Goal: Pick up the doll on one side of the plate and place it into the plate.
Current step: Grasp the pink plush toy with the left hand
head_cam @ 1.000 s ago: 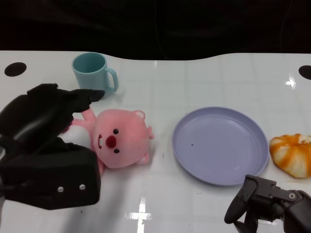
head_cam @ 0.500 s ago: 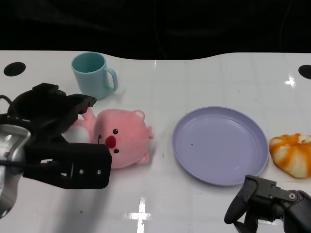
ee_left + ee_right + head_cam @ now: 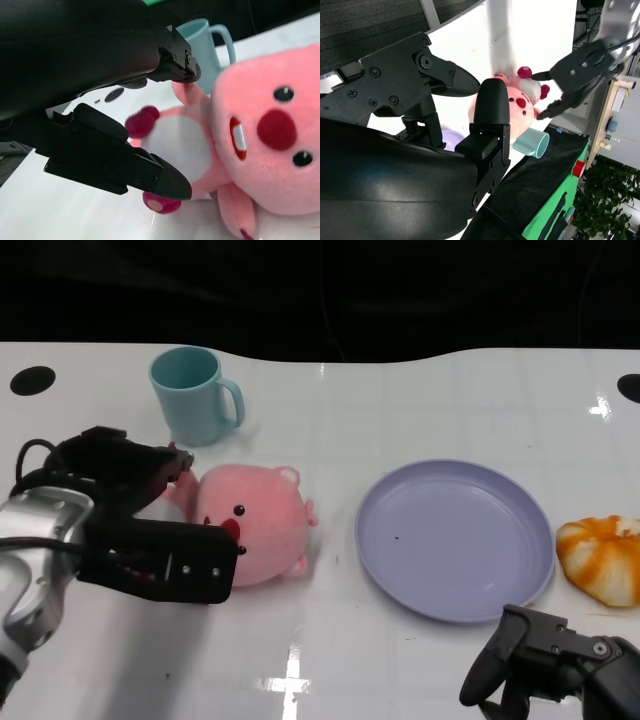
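Head view first: the pink plush doll with the red nose and round ears [image 3: 252, 523] lies on the glossy white desk [image 3: 400, 410], just left of the shallow lavender plastic plate [image 3: 455, 538] and not touching it. A light blue plastic mug with a handle [image 3: 194, 395] stands on the far side of the doll, and an orange-and-white striped bread bun [image 3: 603, 558] sits right of the plate.

The left robot hand [image 3: 135, 525] is right up against the doll's left side, fingers spread apart, one set reaching over the far side near the doll's arm and the other along the near side by its face. From the left wrist view you can see the doll's white belly and dark pink paws sitting in the gap between the black fingers [image 3: 150, 172], but nothing is squeezing yet, so I'd call it spread around the body rather than holding it. The right robot hand [image 3: 545, 665] hangs at the near right, close to the plate's near rim, fingers curled in with nothing in them.

My guess on handling: it's a stuffed toy, so light, squishy and not slippery, basically unbreakable. The head is big and round, so it'd probably bulge out of a grip. The narrower body between the paws looks like the better place to close on, and it should compress a fair bit before it feels secure.
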`<state>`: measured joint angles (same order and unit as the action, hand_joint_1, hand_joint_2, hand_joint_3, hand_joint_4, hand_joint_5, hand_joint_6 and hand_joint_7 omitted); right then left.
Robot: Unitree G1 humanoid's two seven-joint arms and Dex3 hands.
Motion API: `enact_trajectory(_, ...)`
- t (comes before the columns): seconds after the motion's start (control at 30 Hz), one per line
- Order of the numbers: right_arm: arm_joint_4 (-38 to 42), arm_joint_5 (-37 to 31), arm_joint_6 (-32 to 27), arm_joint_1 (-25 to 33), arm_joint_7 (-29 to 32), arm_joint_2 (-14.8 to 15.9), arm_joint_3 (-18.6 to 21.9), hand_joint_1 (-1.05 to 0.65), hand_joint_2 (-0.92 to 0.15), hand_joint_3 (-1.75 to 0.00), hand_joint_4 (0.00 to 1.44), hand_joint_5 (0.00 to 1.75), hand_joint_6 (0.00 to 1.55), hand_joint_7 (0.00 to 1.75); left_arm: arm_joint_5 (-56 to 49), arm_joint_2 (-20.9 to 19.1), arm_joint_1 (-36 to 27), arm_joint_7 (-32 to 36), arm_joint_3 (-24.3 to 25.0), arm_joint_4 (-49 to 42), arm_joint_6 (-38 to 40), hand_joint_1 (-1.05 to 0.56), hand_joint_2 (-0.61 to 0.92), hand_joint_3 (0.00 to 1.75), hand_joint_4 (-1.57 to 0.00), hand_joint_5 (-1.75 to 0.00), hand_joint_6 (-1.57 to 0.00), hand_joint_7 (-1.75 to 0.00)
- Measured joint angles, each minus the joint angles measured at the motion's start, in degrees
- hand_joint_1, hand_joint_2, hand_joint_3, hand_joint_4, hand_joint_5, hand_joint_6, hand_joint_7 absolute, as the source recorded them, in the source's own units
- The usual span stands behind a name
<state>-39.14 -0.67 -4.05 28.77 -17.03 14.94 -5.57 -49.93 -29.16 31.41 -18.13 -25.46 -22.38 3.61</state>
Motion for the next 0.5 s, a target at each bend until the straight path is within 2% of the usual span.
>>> enact_trajectory(0.13, -0.1, 0.0, 0.2, 0.2, 0.1, 0.1, -0.1, -0.22, -0.65, -0.86, 0.64, 1.67, 0.57, 1.36, -0.4, 2.5, 3.9, 1.4, -2.5, -8.6, -1.1, -0.72, 0.91, 0.0, -0.08, -0.22, -0.26, 0.0)
enact_trajectory(0.5, -1.0, 0.0, 0.4, 0.9, 0.2, 0.1, -0.4, -0.22, -0.65, -0.87, 0.63, 1.68, 0.57, 1.36, -0.1, 8.4, 13.4, 6.6, -7.7, -31.0, -4.9, -0.64, 0.92, 0.01, -0.22, -0.12, -0.34, -0.02)
